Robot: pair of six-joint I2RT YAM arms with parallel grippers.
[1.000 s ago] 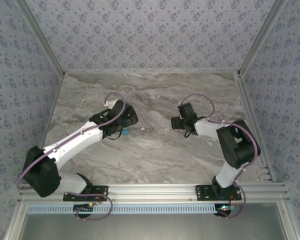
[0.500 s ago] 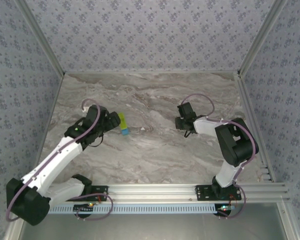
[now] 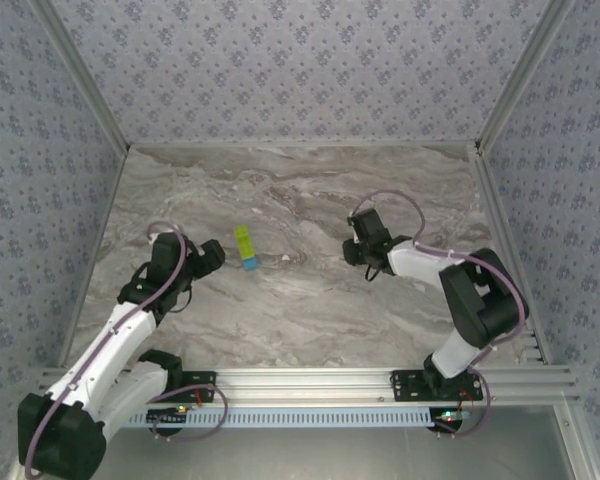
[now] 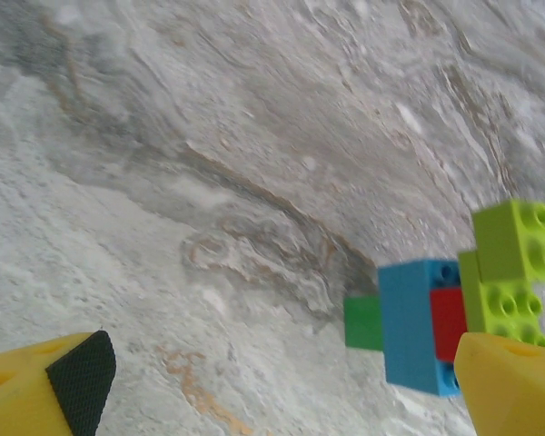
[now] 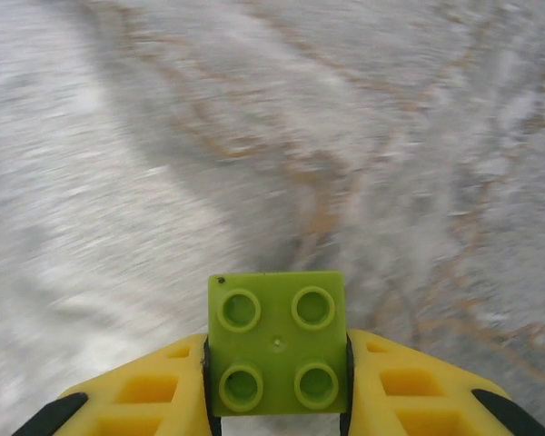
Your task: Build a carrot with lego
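Left claw (image 4: 291,381) gapes wide, arm bent low; right claw (image 5: 277,363) is clamped tight.

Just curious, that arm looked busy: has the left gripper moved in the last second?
Yes. The left gripper has drawn back leftward, off the carrot it covered before.

A: Colours on the small studded plastic brick figure (image 4: 418,322)?
B: Dark green, blue, red, then lime-green; the square four-stud plastic brick (image 5: 277,343) is lime-green too.
A: Around them?
B: Grey-beige veined marble-look tabletop (image 3: 310,300), lilac-grey floral-print walls (image 3: 300,70).
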